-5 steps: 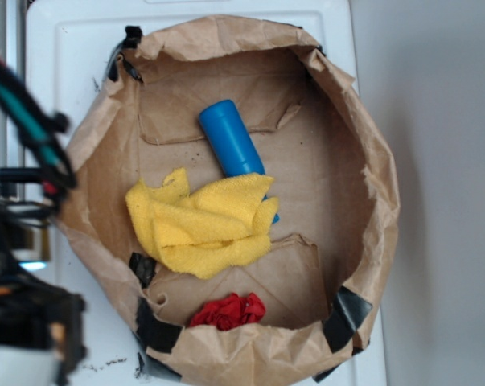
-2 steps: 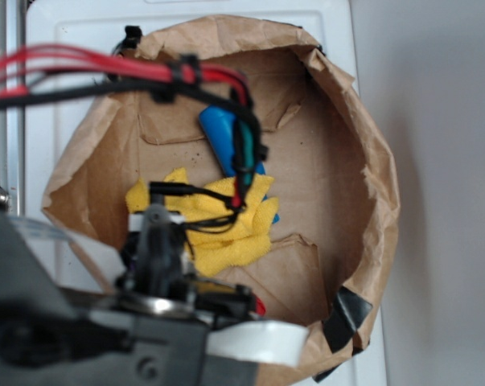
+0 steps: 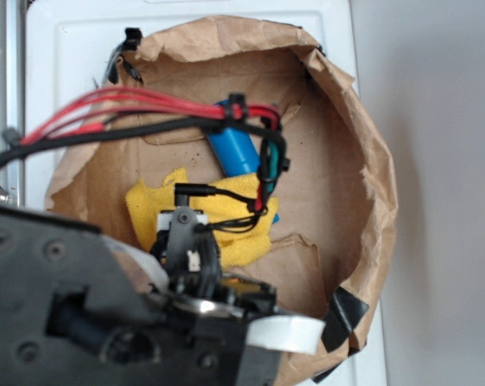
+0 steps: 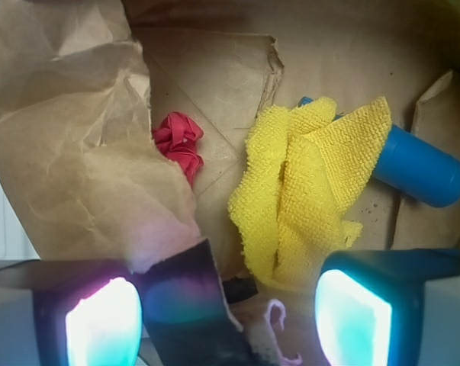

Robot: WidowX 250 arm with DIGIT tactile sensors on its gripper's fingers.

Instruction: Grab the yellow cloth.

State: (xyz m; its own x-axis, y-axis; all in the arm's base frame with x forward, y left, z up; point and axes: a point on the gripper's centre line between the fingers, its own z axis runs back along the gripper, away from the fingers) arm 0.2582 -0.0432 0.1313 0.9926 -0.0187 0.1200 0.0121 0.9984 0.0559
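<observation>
The yellow cloth (image 3: 150, 207) lies crumpled on the floor of a brown paper bag, partly covered by my arm in the exterior view. The wrist view shows the yellow cloth (image 4: 313, 191) ahead and to the right, its near edge just beyond the right pad (image 4: 352, 316). My gripper (image 4: 228, 316) is open and holds nothing. It hovers over the bag's near rim, where black tape (image 4: 191, 282) shows between the pads. In the exterior view my gripper (image 3: 186, 237) is over the cloth's near edge.
A blue cylinder (image 3: 234, 149) lies behind the cloth, its end tucked under it (image 4: 416, 168). A small red cloth bundle (image 4: 180, 145) sits left of the yellow one. The crumpled bag wall (image 4: 62, 114) rises at the left; the bag rim (image 3: 379, 185) circles everything.
My arm has swung in from the left over the bag's near rim and now covers the red bundle and part of the yellow cloth. The objects have not moved.
</observation>
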